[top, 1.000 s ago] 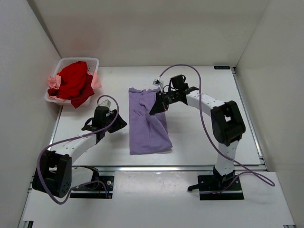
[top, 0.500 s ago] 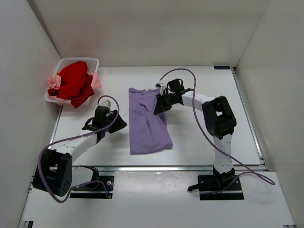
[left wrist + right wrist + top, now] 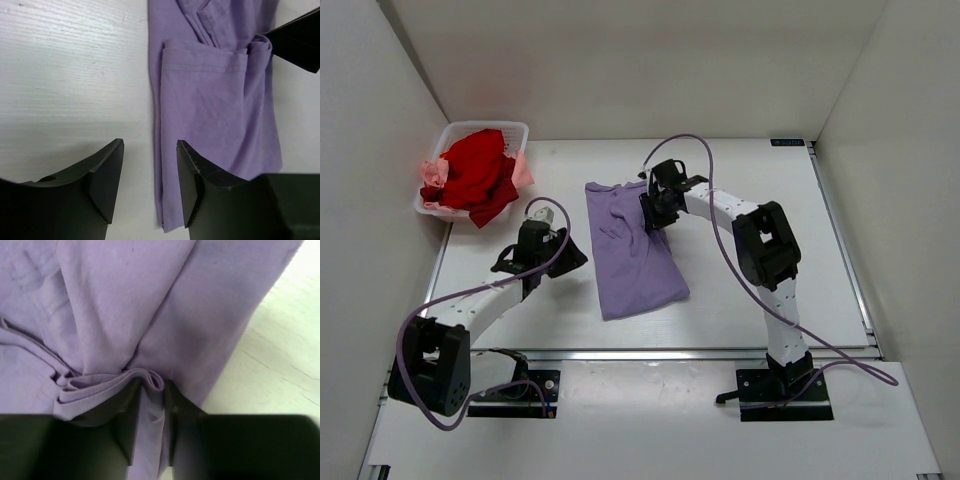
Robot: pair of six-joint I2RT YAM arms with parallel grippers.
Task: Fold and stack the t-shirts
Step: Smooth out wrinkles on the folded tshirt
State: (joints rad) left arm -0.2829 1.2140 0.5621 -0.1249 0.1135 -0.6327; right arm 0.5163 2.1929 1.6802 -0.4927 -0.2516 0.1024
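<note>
The lavender t-shirt lies on the table as a long folded strip. My right gripper is at its far right edge, shut on a bunched fold of the lavender cloth that fills the gap between its fingers. My left gripper hovers open just left of the strip. In the left wrist view its gap is over bare table beside the shirt's left edge, with nothing between the fingers. The red t-shirt and the pale pink t-shirt lie heaped in the basket.
A white plastic basket stands at the far left corner against the left wall. White walls close in the table on the left, back and right. The right arm's purple cable loops over the table right of the shirt.
My right gripper has moved down and a little farther away, dragging the shirt's far right edge with it; the strip now lies slightly skewed. The left gripper has barely moved.
</note>
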